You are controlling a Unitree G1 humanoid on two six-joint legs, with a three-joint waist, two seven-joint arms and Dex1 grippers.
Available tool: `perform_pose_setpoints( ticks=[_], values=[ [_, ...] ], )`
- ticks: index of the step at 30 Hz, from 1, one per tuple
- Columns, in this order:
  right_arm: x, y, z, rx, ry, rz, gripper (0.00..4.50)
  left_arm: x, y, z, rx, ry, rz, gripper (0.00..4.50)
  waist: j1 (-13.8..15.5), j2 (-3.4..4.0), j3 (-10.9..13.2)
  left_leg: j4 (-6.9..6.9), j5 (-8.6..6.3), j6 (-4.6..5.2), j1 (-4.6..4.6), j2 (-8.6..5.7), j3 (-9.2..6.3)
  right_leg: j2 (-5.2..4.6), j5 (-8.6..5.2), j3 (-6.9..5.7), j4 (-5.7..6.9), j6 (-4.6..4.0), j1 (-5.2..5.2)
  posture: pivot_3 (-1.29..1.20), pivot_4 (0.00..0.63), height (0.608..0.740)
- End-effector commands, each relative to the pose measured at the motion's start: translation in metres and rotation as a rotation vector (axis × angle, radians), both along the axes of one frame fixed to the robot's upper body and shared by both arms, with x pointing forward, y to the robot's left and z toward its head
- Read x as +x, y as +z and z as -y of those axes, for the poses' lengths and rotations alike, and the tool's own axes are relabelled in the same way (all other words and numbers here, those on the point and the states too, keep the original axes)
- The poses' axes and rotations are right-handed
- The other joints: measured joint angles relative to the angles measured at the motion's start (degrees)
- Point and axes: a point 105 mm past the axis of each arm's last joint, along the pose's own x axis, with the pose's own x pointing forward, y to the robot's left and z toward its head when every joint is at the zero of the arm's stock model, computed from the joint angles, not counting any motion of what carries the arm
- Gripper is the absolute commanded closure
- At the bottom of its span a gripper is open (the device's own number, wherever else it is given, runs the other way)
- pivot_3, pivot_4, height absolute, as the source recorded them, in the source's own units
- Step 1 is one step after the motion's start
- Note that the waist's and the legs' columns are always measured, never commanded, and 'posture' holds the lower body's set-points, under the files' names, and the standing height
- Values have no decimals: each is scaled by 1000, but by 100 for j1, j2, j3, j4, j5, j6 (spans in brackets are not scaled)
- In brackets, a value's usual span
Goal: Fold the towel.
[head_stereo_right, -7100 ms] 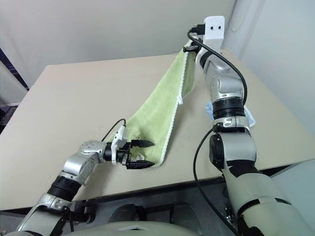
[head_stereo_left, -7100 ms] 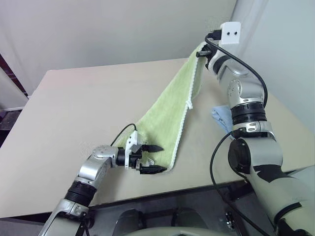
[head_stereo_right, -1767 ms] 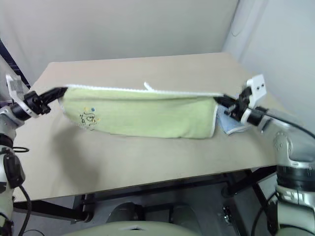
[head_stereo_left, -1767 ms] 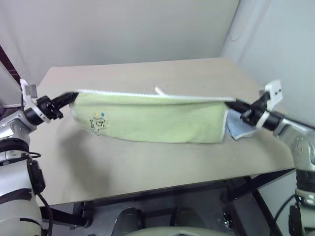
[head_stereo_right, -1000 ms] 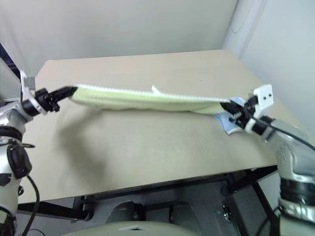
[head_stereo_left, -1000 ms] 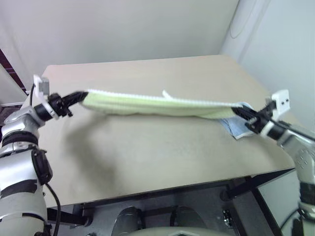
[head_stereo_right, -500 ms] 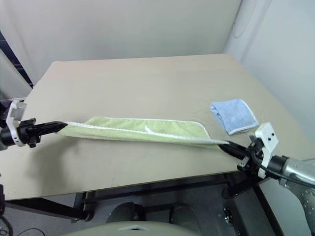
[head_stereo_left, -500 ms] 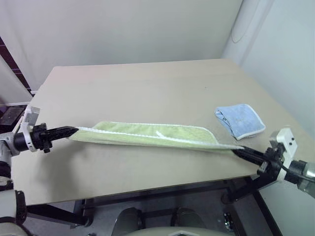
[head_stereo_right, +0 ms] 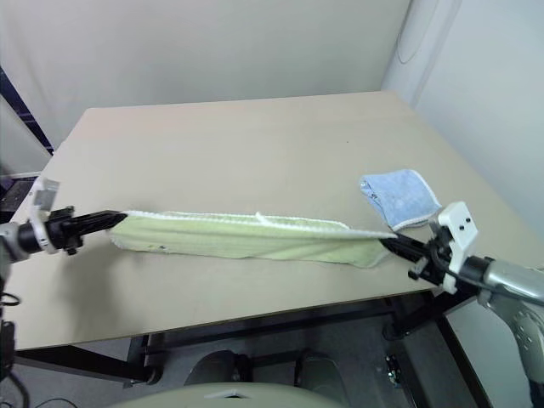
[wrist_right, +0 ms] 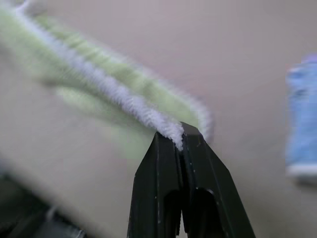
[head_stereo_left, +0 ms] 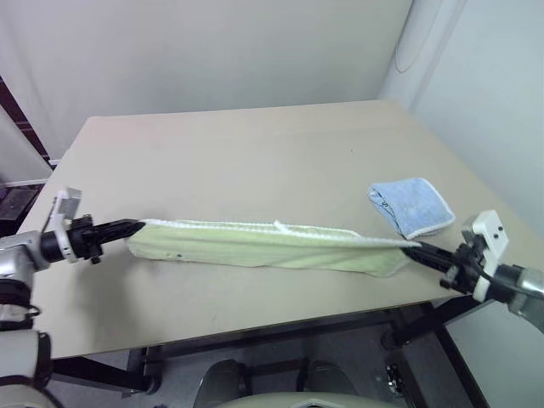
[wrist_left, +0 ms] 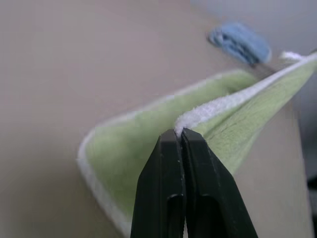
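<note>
The light green towel (head_stereo_left: 255,246) with white corded edging stretches in a long narrow band across the near part of the table, its lower fold lying on the tabletop. My left gripper (head_stereo_left: 134,226) is shut on the towel's left end. At the right end my right gripper (head_stereo_left: 415,249) is shut on the white edge. The left wrist view shows my own gripper (wrist_left: 180,133) pinching the white edging of the towel (wrist_left: 133,148). In the right wrist view my gripper (wrist_right: 177,134) clamps the corded edge of the towel (wrist_right: 114,94). A small white loop (head_stereo_left: 277,226) sticks up mid-towel.
A smaller light blue cloth (head_stereo_left: 411,204) lies folded on the table near the right edge, just beyond the towel's right end. The beige table (head_stereo_left: 255,153) extends bare behind the towel to the wall. The table's front edge (head_stereo_left: 255,327) runs close below the towel.
My right gripper has come down and back toward the table's near edge with the towel held taut. The towel has sunk from above the table until its lower fold lies on the surface.
</note>
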Motion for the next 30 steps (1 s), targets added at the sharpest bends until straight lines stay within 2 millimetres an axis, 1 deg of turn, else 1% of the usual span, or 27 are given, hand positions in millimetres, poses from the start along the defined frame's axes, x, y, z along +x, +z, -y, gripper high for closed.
perform_pose_setpoints(
  ticks=[1,3,6,10,16,20,21,22,23,24,25,27,29,30],
  values=[
    [16,-17,9,-9,-70,-41,4500,9,1,-5,27,63,41,4487,-3,-1,0,1,1,1,-3,0,0,0,-1,-1,-1,3,-3,0,0,740],
    [28,-22,7,-13,-81,-42,4500,13,-2,-5,27,91,38,4487,-11,-1,0,3,2,5,-9,-1,1,3,-3,-2,0,9,-11,0,0,740],
    [45,-25,2,10,-94,-36,4500,20,-2,-5,19,133,50,4487,-14,-3,-1,9,10,25,-27,2,12,9,5,-6,25,27,-18,0,0,740],
    [59,-31,-5,17,-95,-38,4500,29,-3,-6,24,186,55,4487,-12,-2,0,36,10,25,-30,17,8,21,1,-20,56,41,-23,0,0,740],
    [72,-37,-5,29,-122,-51,4500,28,-8,-5,42,183,42,4487,-12,-1,1,83,-3,12,-28,20,-1,16,0,-35,63,34,-19,0,0,740],
    [73,-29,-18,82,-57,-33,4500,33,-12,-5,28,230,32,4487,-7,-1,0,91,-3,11,-28,17,-1,7,9,-33,62,35,-16,0,0,740],
    [74,-27,-20,82,-49,-24,4052,34,-12,-4,22,234,28,4500,-6,-1,0,91,-3,11,-28,17,-1,7,10,-30,62,35,-16,0,0,740],
    [76,-26,-21,90,-52,-19,3838,36,-12,-2,17,238,33,4500,-7,-1,0,91,-3,11,-28,17,-1,6,10,-30,62,35,-16,0,0,740],
    [78,-24,-22,97,-55,-15,3493,38,-12,-1,13,244,37,4039,-11,-1,0,91,-3,11,-28,17,-1,6,10,-30,62,34,-17,0,0,740],
    [79,-23,-24,103,-51,-12,3149,38,-13,1,7,240,32,3840,-11,-1,0,91,-3,11,-28,17,-1,6,11,-30,62,34,-17,0,0,740],
    [79,-22,-26,108,-42,-12,2693,39,-14,3,3,234,27,3431,-12,-1,0,91,-3,11,-28,18,-1,6,11,-30,62,35,-18,0,0,740],
    [77,-20,-29,111,-25,-8,1967,41,-15,5,10,243,34,2730,-8,-1,0,89,-3,11,-28,18,-1,7,11,-30,62,35,-18,0,0,740],
    [78,-17,-26,107,-39,1,1192,44,-14,5,14,262,59,1970,-10,-1,0,88,-3,12,-28,18,-1,7,11,-30,62,35,-18,0,0,740],
    [79,-15,-22,119,-67,4,842,46,-10,4,7,280,79,1598,-11,-1,0,88,-3,12,-28,18,-1,7,11,-30,62,35,-19,0,0,740]
  ],
)
